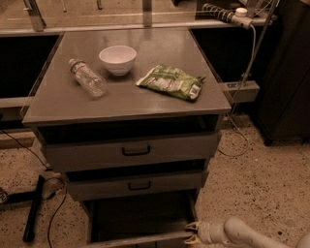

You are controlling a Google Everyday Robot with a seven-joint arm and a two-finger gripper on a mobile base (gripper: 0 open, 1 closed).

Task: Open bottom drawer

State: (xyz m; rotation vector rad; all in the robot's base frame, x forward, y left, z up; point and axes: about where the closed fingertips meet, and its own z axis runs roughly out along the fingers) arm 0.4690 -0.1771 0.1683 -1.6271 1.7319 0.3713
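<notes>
gripper by btm drawer (rt end)

No txt, brand or no. is readable anywhere. Green snack bag on the cabinet top, R side: white patch at its R end w/ dark print, too small to read; the rest of the pack graphics are illegible too. Clear plastic bottle lying on the cabinet top, L side: no label wording can be made out. Power strip behind the cabinet's R rear corner: markings can't be told. Gripper sits low at the cabinet's front R corner, at the R end of the pulled-out bottom drawer; no lettering legible on either.
</notes>
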